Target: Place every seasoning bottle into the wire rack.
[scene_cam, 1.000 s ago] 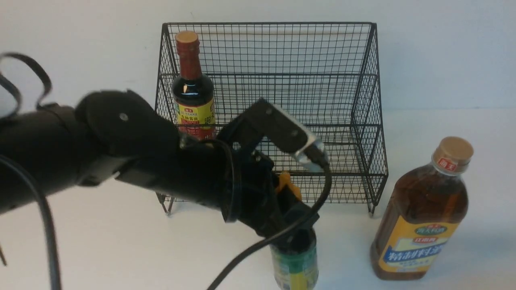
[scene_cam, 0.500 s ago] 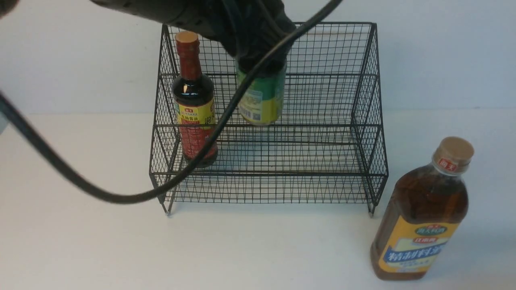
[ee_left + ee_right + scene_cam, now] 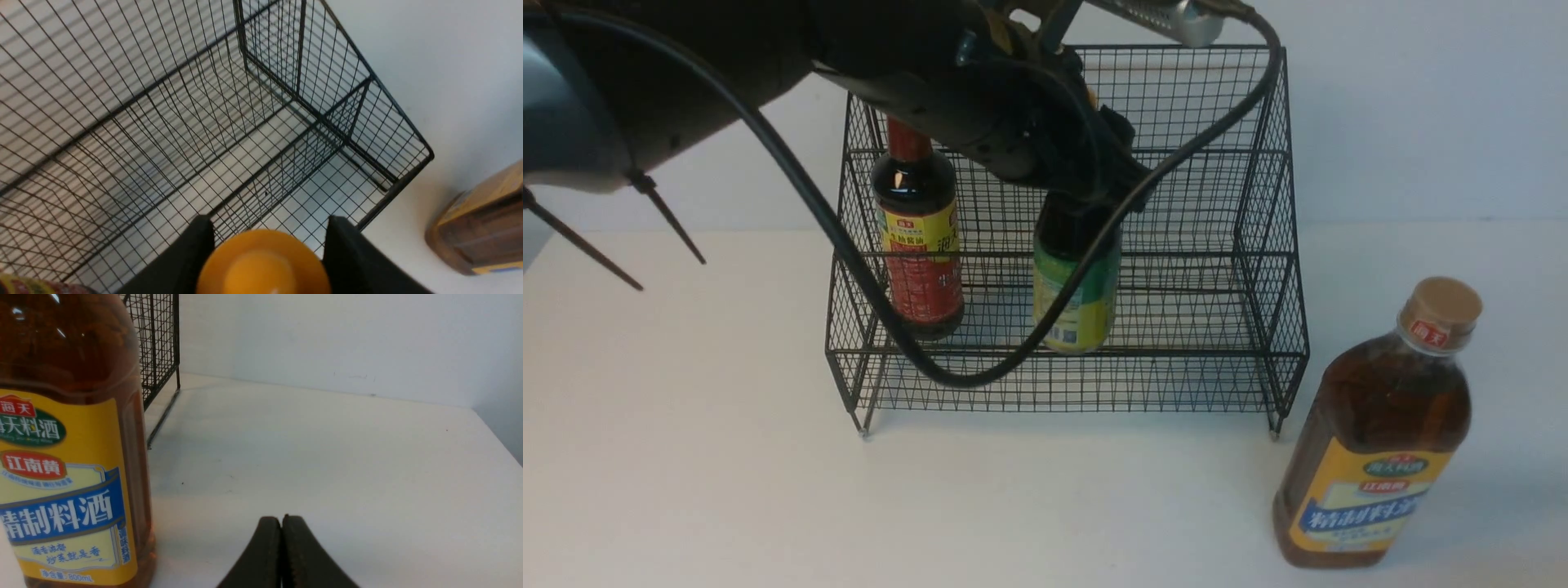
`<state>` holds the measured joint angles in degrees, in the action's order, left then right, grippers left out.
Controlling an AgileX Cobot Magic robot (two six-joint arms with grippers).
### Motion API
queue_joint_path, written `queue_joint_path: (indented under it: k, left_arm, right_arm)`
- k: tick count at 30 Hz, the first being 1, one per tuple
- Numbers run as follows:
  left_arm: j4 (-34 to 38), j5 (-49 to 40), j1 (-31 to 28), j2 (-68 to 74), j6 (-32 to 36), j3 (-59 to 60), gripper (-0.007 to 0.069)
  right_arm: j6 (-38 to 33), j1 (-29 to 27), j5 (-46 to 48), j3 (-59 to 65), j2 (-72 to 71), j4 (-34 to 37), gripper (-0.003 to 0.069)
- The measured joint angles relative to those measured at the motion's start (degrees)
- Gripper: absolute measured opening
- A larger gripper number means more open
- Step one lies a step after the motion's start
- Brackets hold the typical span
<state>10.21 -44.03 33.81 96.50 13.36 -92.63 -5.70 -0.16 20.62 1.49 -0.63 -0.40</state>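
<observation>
The small dark squeeze bottle (image 3: 1076, 302), green-yellow label, hangs upright just above the front tier of the black wire rack (image 3: 1262, 245). My left gripper (image 3: 1094, 192) is shut on its neck from above. In the left wrist view the yellow nozzle (image 3: 263, 263) sits between the black fingers (image 3: 204, 241) of the left gripper (image 3: 269, 224). The tall dark bottle (image 3: 916, 220) stands in the rack's left end. On the table, right of the rack, stands the large amber bottle (image 3: 1380, 441). My right gripper (image 3: 282, 518) is shut and empty beside that amber bottle (image 3: 61, 457).
The left arm and its black cable (image 3: 866, 302) hang across the rack's left half. The rack's right side (image 3: 327, 122) holds nothing. A pale wall rises close behind the rack. White tabletop (image 3: 327, 457) spreads around the right gripper.
The left gripper carried the small bottle up from the table in front of the rack, over its front rim, then down towards the front tier. The other bottles have not moved.
</observation>
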Motion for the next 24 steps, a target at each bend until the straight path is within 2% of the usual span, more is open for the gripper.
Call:
queue_joint_path:
  k: [11, 16, 24]
  left_arm:
    - [-0.06, 6.44, 0.0, 6.34, 0.43, -0.81, 0.0309]
    - [-0.27, 1.72, 0.0, 9.71, 0.57, 0.1, 0.03]
    - [-0.35, 1.44, 0.0, 11.1, 0.61, 0.1, 0.0289]
  right_arm:
    - [0.0, 0.0, 0.0, 0.0, 0.0, 0.0, -0.0015]
    - [0.0, 0.0, 0.0, 0.0, 0.0, 0.0, -0.0015]
    - [0.0, 0.0, 0.0, 0.0, 0.0, 0.0, -0.0015]
